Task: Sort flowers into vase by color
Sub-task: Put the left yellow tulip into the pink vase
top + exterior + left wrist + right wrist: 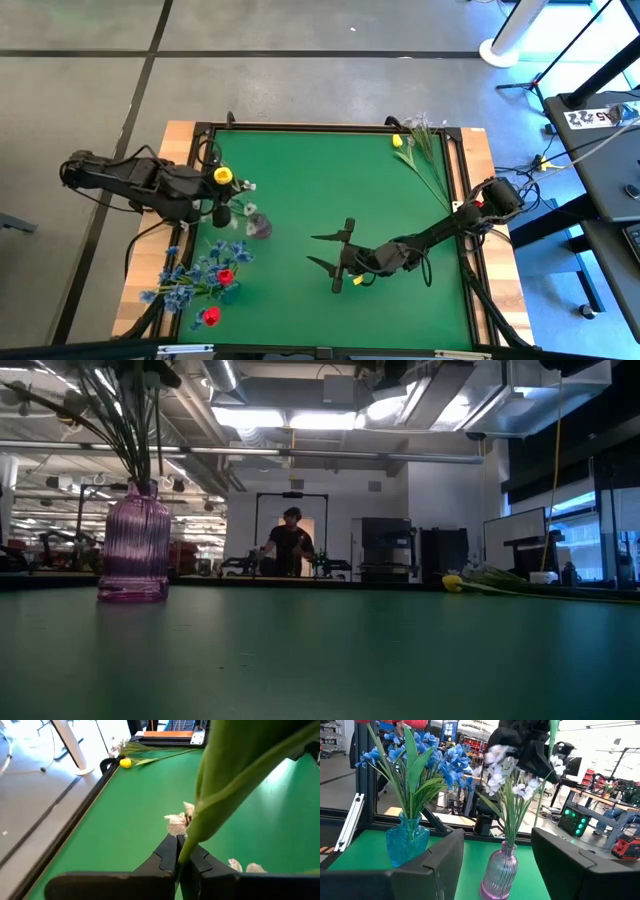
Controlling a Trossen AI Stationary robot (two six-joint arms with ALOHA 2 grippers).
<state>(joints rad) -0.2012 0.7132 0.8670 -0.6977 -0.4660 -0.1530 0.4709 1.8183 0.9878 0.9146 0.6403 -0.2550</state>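
Note:
My left gripper (226,208) hovers over the purple ribbed vase (260,227), which holds white blossom clusters (502,772). It is shut on a yellow tulip whose head (222,175) shows beside the arm. The blue vase (407,842) near the table's near left corner holds blue blossoms (185,280) and red tulips (225,275). My right gripper (335,257) is open above the table's middle, pointing toward both vases and touching nothing. More flowers, among them a yellow tulip (398,141), lie flat in the far right corner. My left gripper pinches the yellow tulip's green stem (186,845) between its two shut fingers (167,855), just below a broad leaf (235,765). The tulip is lifted clear. In the right wrist view its thin stem (545,785) hangs down beside the white blossoms over the purple vase.
The green mat is framed by a black rail (330,127) on a wooden table. The purple vase (133,550) and blue vase stand close together at the left. Bare mat (330,190) lies between the vases and the flower pile (425,150). A person stands far behind the table.

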